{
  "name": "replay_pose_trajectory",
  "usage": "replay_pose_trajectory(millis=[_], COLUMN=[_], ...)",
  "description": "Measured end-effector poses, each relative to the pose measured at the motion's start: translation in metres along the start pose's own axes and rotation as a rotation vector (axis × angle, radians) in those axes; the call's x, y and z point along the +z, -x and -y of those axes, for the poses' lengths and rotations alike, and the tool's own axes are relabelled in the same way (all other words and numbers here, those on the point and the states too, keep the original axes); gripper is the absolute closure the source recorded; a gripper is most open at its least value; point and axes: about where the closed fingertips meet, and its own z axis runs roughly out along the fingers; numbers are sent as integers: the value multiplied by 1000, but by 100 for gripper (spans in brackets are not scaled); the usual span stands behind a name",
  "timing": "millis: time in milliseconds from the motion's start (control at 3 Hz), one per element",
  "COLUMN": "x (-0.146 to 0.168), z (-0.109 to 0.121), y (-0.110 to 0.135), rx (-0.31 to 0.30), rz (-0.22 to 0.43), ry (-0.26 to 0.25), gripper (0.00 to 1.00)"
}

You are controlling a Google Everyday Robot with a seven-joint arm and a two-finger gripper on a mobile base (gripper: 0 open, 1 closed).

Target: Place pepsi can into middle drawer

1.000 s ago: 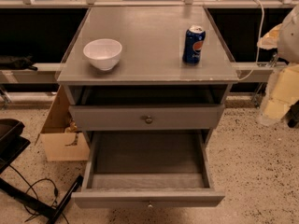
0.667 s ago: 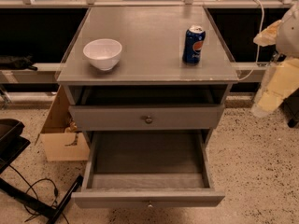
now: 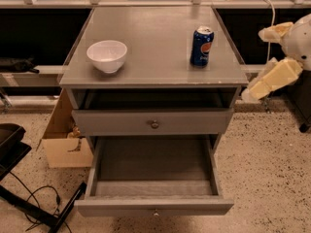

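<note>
The pepsi can (image 3: 201, 46), blue with a silver top, stands upright on the right part of the cabinet top (image 3: 160, 42). The middle drawer (image 3: 154, 166) is pulled out below and shows its dark grey floor with nothing in it. My gripper (image 3: 255, 64) hangs at the right edge of the view, just off the cabinet's right side and to the right of the can. Its two cream fingers (image 3: 272, 79) are spread apart and hold nothing.
A white bowl (image 3: 107, 55) sits on the left of the cabinet top. The upper drawer (image 3: 154, 123) with a round knob is shut. A cardboard box (image 3: 65, 140) stands on the floor at the left, and black cables and a dark base (image 3: 29, 203) lie at the lower left.
My gripper has moved to the left, closer to the cabinet's right edge and the can. The can, bowl and drawers have not moved.
</note>
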Motion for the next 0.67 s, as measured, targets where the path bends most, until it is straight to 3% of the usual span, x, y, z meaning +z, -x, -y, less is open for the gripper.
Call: replay_pose_trajectory(millis=[333,667], x=[18,34], z=[35,66], y=[0,-2], rx=[-21,-40], rz=[192,319], ry=[-87,-146], gripper=[0,0])
